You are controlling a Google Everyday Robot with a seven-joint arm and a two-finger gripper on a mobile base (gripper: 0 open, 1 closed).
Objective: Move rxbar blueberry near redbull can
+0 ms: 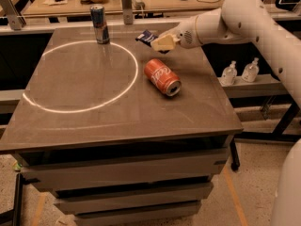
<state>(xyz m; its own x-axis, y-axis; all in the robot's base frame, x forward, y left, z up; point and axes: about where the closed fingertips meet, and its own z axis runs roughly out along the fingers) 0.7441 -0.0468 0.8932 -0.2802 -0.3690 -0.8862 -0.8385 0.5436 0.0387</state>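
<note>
rxbar blueberry [145, 36]: pinched by the hand, held over the worktop's [94, 112] far side
hand [156, 41]: clamped on the bar's end
redbull can [99, 24]: upright, left of the bar, apart from it
red soda can [162, 76]: lying on its side

On the desk [94, 112], a tall can [99, 24] stands upright near the far edge; a red can [162, 76] lies sideways toward the right edge. The gripper [155, 42], above the far edge, pinches a blue bar [146, 35].
</note>
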